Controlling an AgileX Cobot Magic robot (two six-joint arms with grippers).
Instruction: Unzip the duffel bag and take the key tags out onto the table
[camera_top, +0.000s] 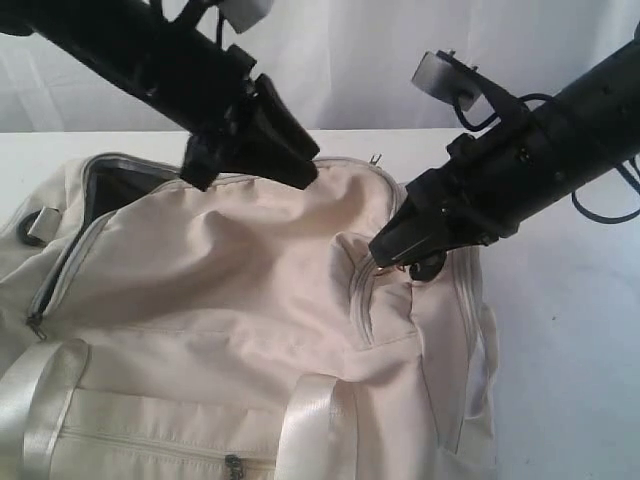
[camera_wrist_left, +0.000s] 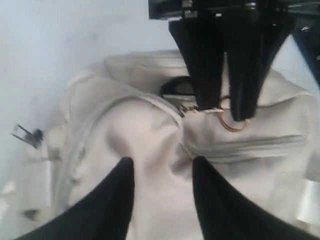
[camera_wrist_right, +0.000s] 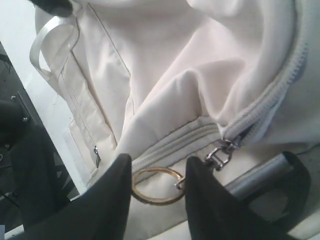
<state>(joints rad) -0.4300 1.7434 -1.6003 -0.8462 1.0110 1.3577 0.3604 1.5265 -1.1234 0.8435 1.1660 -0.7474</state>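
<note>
while the duffel bag (camera_top: 230, 270) lies slumped on the table (camera_top: 570, 330), a zip opening (camera_top: 105, 185) gapes at its left end, and the left gripper (camera_wrist_left: 162, 161) hovers over the top panel with jaws parted, a fold of cloth rising between them, nothing clamped (so the wrist view suggests). further right, the right gripper (camera_wrist_right: 158, 159) has its jaws partly closed across a gold ring (camera_wrist_right: 156, 200) hooked to a key tag (camera_wrist_right: 220, 155).

Duffel bag (camera_top: 230, 280) on table (camera_top: 575, 340)
</note>
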